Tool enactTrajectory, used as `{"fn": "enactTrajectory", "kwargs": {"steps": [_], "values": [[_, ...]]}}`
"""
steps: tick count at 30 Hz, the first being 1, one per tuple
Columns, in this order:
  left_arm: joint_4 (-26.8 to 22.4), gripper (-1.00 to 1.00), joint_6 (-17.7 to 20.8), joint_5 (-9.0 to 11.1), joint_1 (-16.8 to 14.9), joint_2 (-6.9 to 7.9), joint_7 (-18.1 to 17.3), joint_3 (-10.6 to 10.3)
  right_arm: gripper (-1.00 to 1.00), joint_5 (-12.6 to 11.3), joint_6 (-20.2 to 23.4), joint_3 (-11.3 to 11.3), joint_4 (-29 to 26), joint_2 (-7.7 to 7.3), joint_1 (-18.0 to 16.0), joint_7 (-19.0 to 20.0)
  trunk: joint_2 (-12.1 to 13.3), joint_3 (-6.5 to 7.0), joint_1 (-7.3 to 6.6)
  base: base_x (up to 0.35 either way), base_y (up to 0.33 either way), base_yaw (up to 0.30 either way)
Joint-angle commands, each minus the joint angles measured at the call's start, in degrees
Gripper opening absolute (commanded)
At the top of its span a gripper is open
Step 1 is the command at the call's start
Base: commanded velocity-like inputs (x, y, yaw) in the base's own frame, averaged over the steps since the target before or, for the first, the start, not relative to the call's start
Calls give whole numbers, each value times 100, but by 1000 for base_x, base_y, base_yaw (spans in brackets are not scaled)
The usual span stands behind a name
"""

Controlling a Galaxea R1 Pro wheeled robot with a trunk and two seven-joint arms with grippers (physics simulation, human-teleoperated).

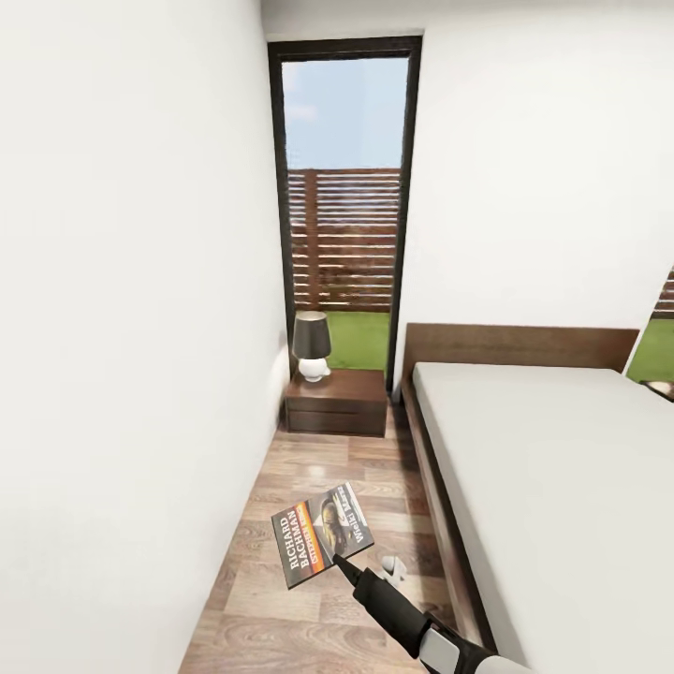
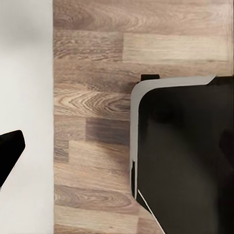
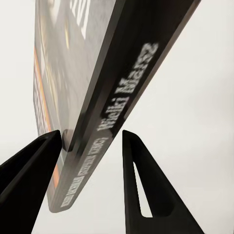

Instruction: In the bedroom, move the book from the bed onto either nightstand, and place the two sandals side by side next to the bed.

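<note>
The book, dark with an orange band and white "RICHARD BACHMAN" lettering, hangs above the wood floor in the narrow aisle between the white wall and the bed. My right gripper is shut on its near edge. In the right wrist view the book stands edge-on between the two black fingers of the right gripper. A dark brown nightstand stands ahead at the end of the aisle, beside the headboard. One black fingertip of my left gripper shows against the white wall. The sandals are out of view.
A lamp with a dark shade and white base stands on the nightstand's left part. Behind it is a tall dark-framed window. The white wall bounds the aisle on the left. My black base is over the plank floor.
</note>
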Motion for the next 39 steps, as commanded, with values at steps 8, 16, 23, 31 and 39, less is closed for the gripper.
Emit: {"fn": "enactTrajectory", "kwargs": {"steps": [8, 16, 23, 31, 39], "values": [[13, 100, -4, -562, -247, -9, -98, 53, -100, -4, -42, 3, 8, 0, -2, 4, -4, -2, 2, 110, 50, -3], [-4, 100, -14, -673, -316, -34, -108, 53, -100, -4, -42, 3, 8, 0, -2, 5, -4, -2, 2, 30, 14, 0], [-11, 100, -7, -693, -552, -67, -114, 53, -100, -7, -38, 0, 8, -7, -2, 6, -4, -2, 2, 64, 39, -71], [-14, 100, -18, -716, -686, -73, -117, 53, -100, -14, -34, -5, 7, -14, -2, 10, -4, -2, 2, 55, 36, -148], [-20, 100, -22, -726, -805, -73, -118, 53, -100, -26, -33, -4, 9, -7, 2, 63, -4, -2, 2, 34, 27, -29]]}}
